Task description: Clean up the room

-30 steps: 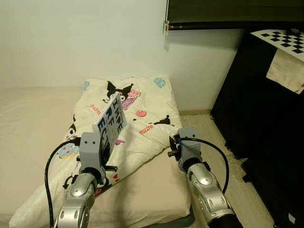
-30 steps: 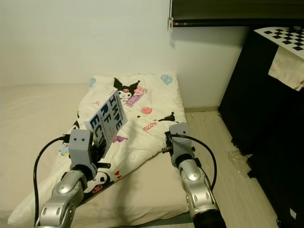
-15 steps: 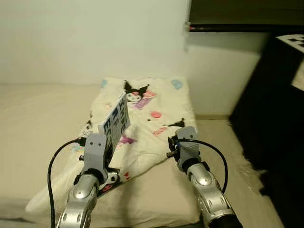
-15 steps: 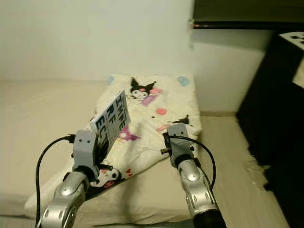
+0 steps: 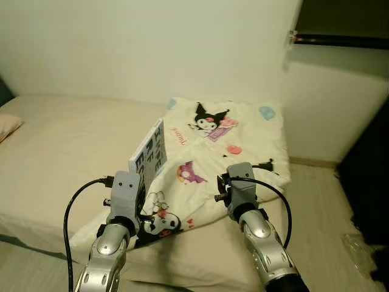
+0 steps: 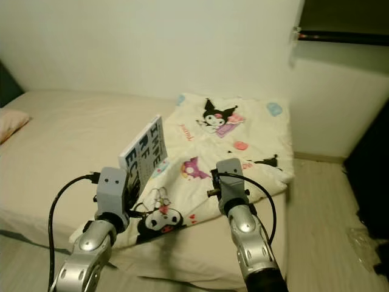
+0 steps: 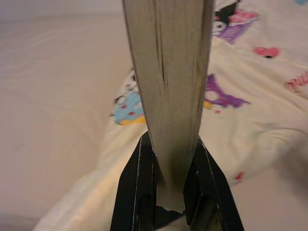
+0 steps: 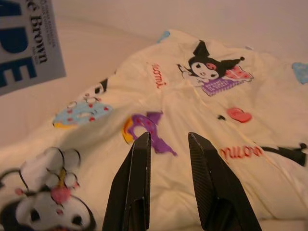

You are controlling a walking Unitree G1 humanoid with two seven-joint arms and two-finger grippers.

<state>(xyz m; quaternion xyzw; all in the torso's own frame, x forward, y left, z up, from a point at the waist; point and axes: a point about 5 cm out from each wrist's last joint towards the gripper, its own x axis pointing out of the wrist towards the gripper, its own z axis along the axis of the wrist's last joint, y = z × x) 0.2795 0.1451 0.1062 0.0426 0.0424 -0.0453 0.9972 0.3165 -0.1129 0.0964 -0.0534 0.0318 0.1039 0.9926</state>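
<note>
Left wrist view: the left gripper [image 7: 168,192] has its two black fingers [image 7: 132,192] pressed against both covers of a book [image 7: 168,86], which stands upright between them with its page edge facing the camera. From the head camera the same book [image 5: 150,157] rises at about 12 o'clock from the left wrist, held clear above the bed [image 5: 67,146], its white cover showing large dark block letters.

The right gripper [image 8: 167,185] has its fingers a little apart and holds nothing; it hangs over the cartoon-printed blanket [image 5: 225,140], which lies rumpled across the bed's right end, at about 4 o'clock from the book. A pale pillow [image 6: 12,121] peeps in at 9 o'clock of the right eye view, at the bed's far left edge.

The step in hand looks like carrying: the book is off the bedding and needs a home. No shelf or desk can be made out here, so the next move likely calls for turning toward wherever books belong, keeping the grip firm. The blanket appears not yet straightened.
</note>
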